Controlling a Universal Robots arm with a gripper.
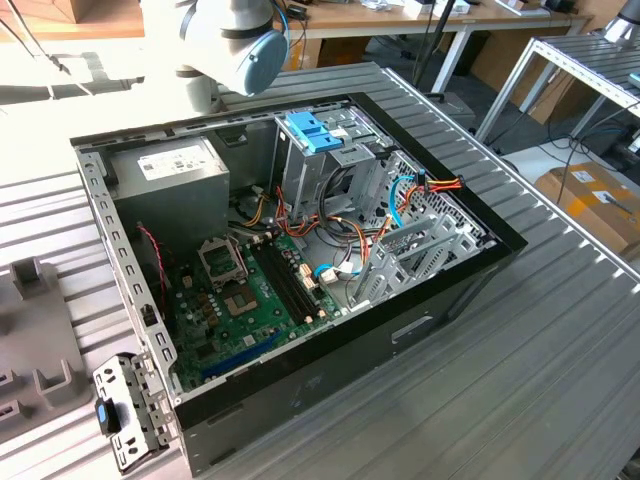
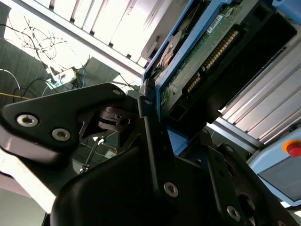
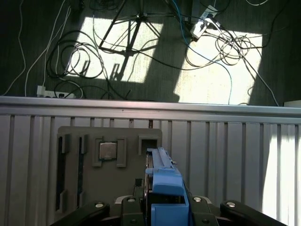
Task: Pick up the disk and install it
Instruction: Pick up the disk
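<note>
Disk (image 3: 162, 165) is riding edge-on in our gripper (image 3: 163, 202), whose jaws are pressing together on its flat faces, we judge so that its blue rails (image 3: 167, 187) are left free for sliding in. In the second wrist view its green board (image 2: 197, 56) is facing us. We are hanging it over the tray (image 3: 75, 141), apart from the chip (image 3: 107, 150) seated there. Beside the tray, the open case (image 1: 300, 250) is lying ready.

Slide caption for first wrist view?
Gripper clamps the blue-railed flat hard drive edge-on over a grey slotted tray on the ribbed metal table.
</note>
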